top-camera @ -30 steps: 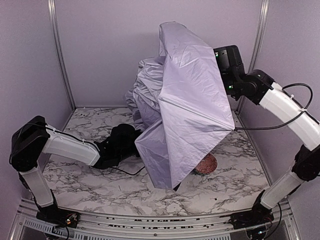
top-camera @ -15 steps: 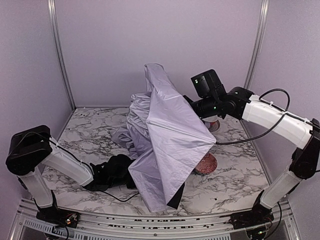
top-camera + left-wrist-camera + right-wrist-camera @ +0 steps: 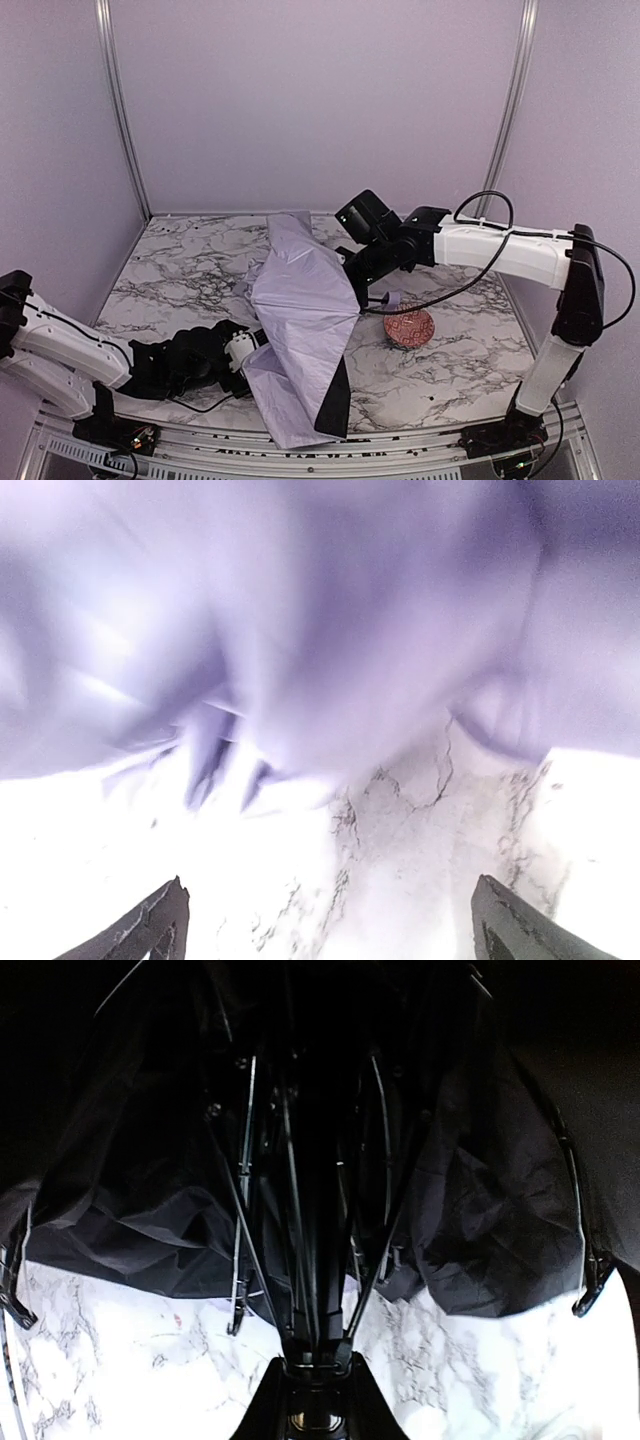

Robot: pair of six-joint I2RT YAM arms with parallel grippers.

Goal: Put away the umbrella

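Observation:
The umbrella [image 3: 300,305] lies low over the middle of the marble table, its pale lavender canopy half collapsed and a black edge showing at the front. In the right wrist view I see its black underside [image 3: 150,1190] and ribs, and my right gripper [image 3: 318,1365] is shut on the thin black shaft. From above, the right gripper [image 3: 366,274] sits at the canopy's right edge. My left gripper [image 3: 246,352] is low by the canopy's near left edge. In its own view the left gripper [image 3: 335,925] is open and empty, with blurred lavender fabric [image 3: 330,630] just ahead.
A red patterned bowl [image 3: 408,327] stands on the table [image 3: 170,270] just right of the canopy, under the right forearm. A black cable hangs from the right arm toward the bowl. Lilac walls close in the back and both sides.
The right arm came down and forward, bringing the umbrella from raised high over the table to lying low on the table. The left gripper opened and drew back toward the near left.

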